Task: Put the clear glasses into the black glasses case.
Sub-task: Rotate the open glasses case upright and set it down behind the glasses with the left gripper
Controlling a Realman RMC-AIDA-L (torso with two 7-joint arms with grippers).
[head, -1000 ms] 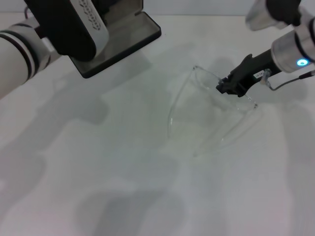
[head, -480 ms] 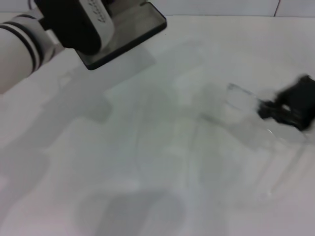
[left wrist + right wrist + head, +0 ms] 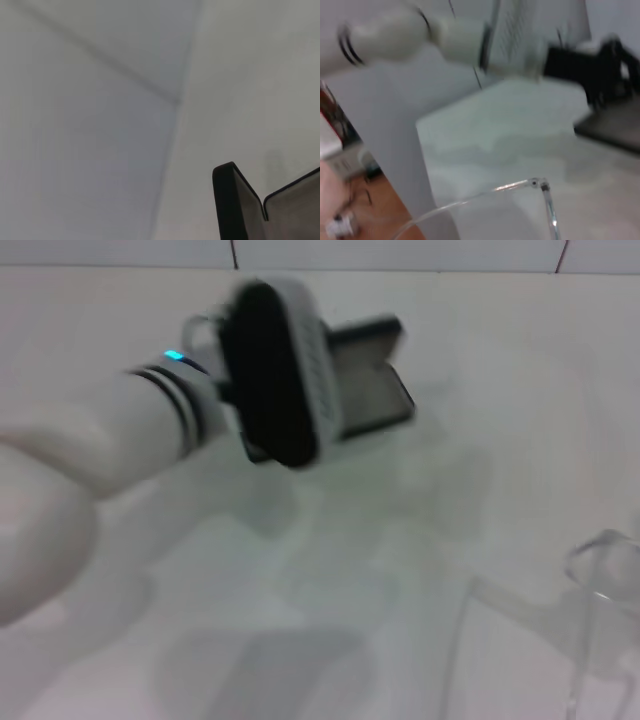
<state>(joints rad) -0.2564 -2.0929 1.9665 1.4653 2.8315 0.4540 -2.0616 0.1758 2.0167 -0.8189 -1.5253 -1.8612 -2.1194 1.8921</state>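
White table [image 3: 300, 640], open black glasses case [image 3: 375, 390], clear glasses [image 3: 600, 570]

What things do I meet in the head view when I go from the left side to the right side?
The robot's left arm → the black glasses case, open in the left gripper, partly behind the arm's end → the clear glasses, at the lower right edge of the picture.

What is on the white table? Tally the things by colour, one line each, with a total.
Black: 0, the black glasses case is held open in the left gripper.
Clear: 0, the clear glasses are held up by the right gripper.
Total: 0.
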